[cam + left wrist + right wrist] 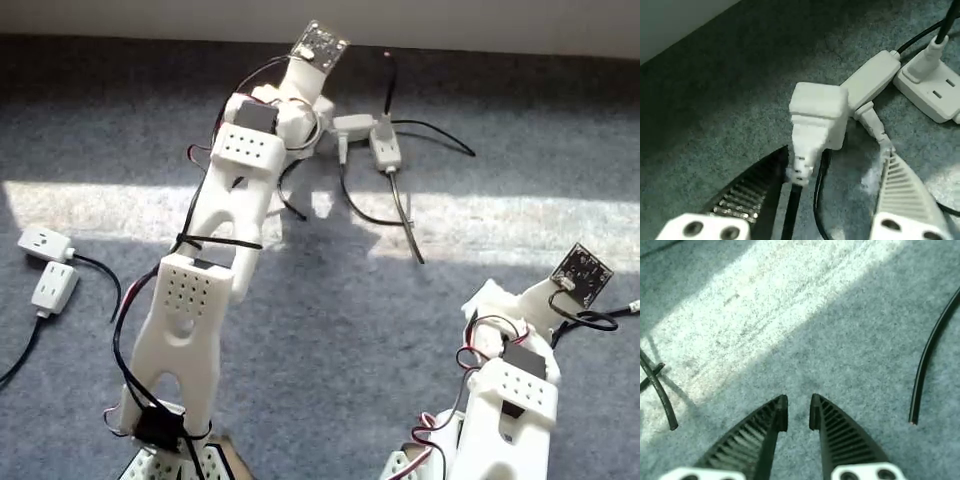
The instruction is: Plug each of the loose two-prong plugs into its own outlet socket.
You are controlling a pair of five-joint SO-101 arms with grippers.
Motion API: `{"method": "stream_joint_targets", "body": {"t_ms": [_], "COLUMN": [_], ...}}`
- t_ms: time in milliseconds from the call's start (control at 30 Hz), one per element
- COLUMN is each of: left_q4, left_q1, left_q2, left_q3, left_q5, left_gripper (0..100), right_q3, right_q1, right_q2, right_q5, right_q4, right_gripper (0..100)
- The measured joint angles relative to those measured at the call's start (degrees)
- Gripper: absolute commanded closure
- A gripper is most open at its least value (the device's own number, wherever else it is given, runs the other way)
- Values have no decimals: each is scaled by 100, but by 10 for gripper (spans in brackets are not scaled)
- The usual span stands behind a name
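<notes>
Right gripper point(798, 412): nearest you, at 5 o'clock in the high view; its fingers are narrow, tips just apart, with nothing between them, over bare carpet point(850, 330)
Cord near it: a black cord point(927, 360) lies on the carpet to one side, apart from the fingers
Side pair: two white socket blocks point(45, 243) sit at 9 o'clock, just beside each other, each with a dark cord; you cannot tell whether they are joined
Left gripper point(835, 151): farthest out, at 12 o'clock; its fingers are wide and straddle the plug
Grip: the black finger point(755, 192) touches the plug's neck and the pale finger point(900, 185) stands apart from it, so treat the plug as not clamped
Plug point(817, 117): white, in its own white outlet block between the left fingers; its long axis runs along them, broad end away from the wrist, cord trailing back between them; the prongs cannot be made out
Relation that counts: the other outlet block point(932, 92) lies beyond the plug on the pale finger's side, about 3 o'clock from the left gripper in the high view; your left arm is far nearer than the right
Sockets: one corded plug point(932, 50) sits in the block, with bare slot pairs beside it
Between: a long white piece point(870, 80) lies between the plug and the block, near both
Next move, as a judgement: leave the plug in its socket and back the open left gripper away
</notes>
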Motion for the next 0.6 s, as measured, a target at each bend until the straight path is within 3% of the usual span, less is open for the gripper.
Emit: {"method": "stream_joint_targets", "body": {"t_ms": [267,467,600], "left_q4": [88,1345,2382], "left_q1": [9,-26,-378], "left_q2": [18,9,-484], "left_q3": [-1196,-2892,-3015], "left_q5": [-26,-35,-53], "left_gripper": [708,708,708], "right_q3": [9,9,9], "right_q1": [-70,-70,-70], "right_q2": [0,0,-18], "right_q5": [0,0,0], "right_q4": [-158,-158,-193], "right_gripper": [907,907,907]}}
